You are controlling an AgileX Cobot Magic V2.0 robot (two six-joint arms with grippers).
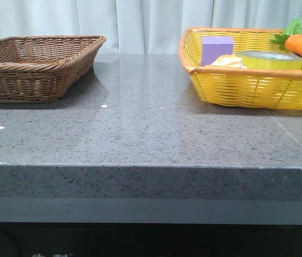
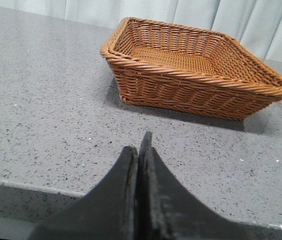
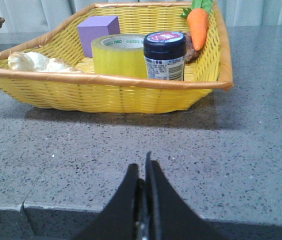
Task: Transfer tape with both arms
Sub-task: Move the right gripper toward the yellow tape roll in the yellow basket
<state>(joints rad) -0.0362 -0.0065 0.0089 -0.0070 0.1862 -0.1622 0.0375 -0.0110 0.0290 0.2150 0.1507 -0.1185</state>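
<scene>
The yellow tape roll (image 1: pixel 269 59) lies flat in the yellow basket (image 1: pixel 247 88) at the back right; in the right wrist view the tape (image 3: pixel 118 55) shows its white core with green lettering. My right gripper (image 3: pixel 142 170) is shut and empty, near the table's front edge, well short of that basket (image 3: pixel 106 92). My left gripper (image 2: pixel 137 147) is shut and empty, over the table's front edge, short of the brown wicker basket (image 2: pixel 196 85). Neither arm shows in the front view.
In the yellow basket are a purple block (image 3: pixel 97 31), a dark blue jar (image 3: pixel 164 55), a toy carrot (image 3: pixel 198 26) and a bread-like item (image 3: pixel 36 62). The brown basket (image 1: pixel 33 67) stands at the back left, empty. Curtains hang behind the grey stone table (image 1: pixel 151 128).
</scene>
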